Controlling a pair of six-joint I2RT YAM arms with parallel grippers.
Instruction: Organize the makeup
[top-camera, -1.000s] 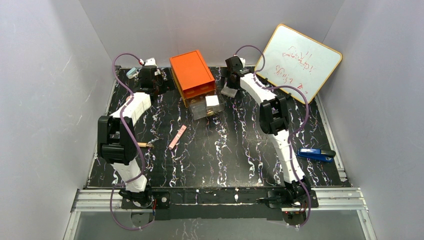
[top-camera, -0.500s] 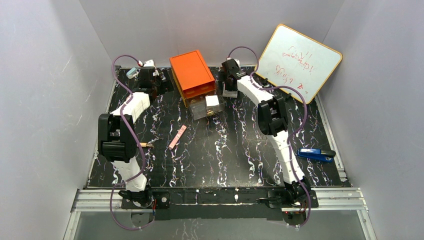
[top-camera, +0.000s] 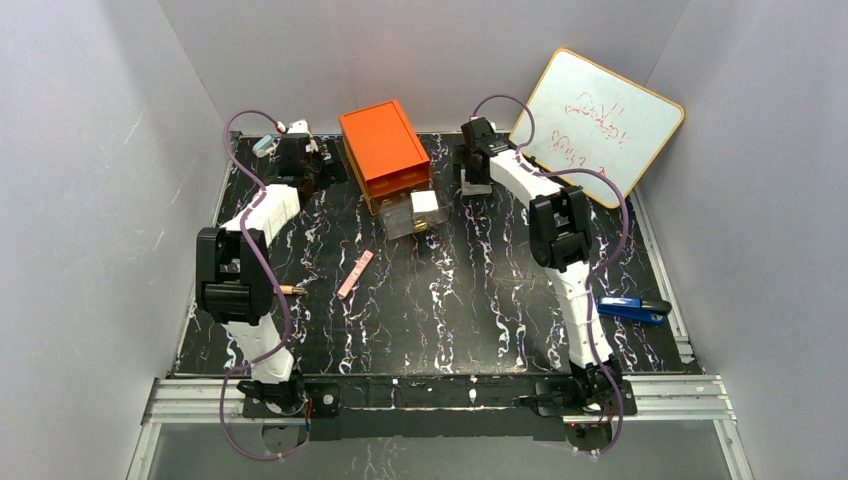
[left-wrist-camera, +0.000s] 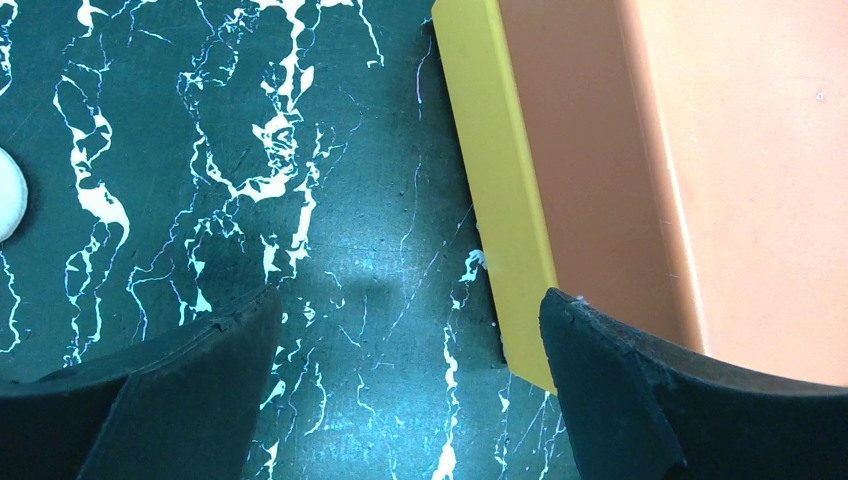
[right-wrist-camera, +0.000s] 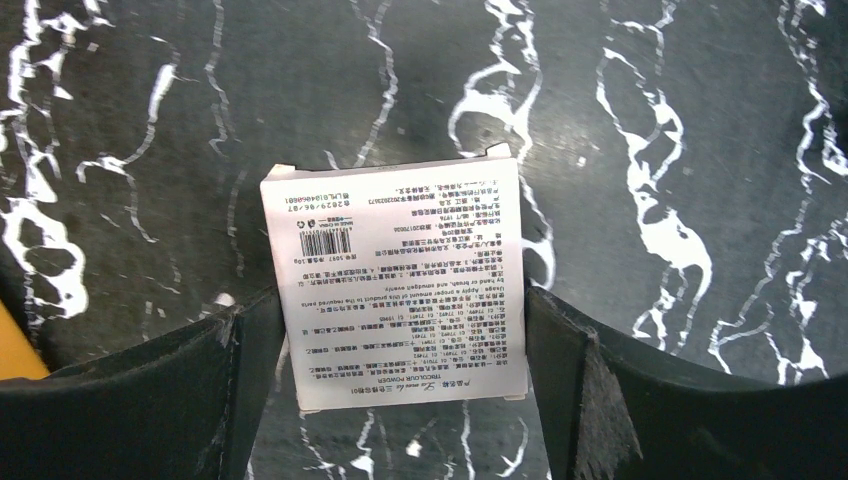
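Observation:
My right gripper (top-camera: 476, 180) (right-wrist-camera: 402, 330) is closing on a flat white square powder compact (right-wrist-camera: 395, 260), printed label side up, at the back of the table right of the orange drawer box (top-camera: 385, 150). A slim pale-pink stick (top-camera: 355, 273) lies mid-table. A short gold-brown tube (top-camera: 291, 290) lies beside the left arm. My left gripper (top-camera: 318, 168) (left-wrist-camera: 410, 315) is open and empty over bare table, its right finger against the orange box's side (left-wrist-camera: 510, 200). A pale round disc edge (left-wrist-camera: 8, 195) shows at the far left of the left wrist view.
A clear drawer (top-camera: 412, 216) stands pulled out in front of the orange box, with a white square item (top-camera: 425, 201) in it. A whiteboard (top-camera: 600, 120) leans at the back right. A blue stapler (top-camera: 632, 309) lies at the right edge.
My right gripper has moved a little to the right with the compact between its fingers. The left arm has not moved.

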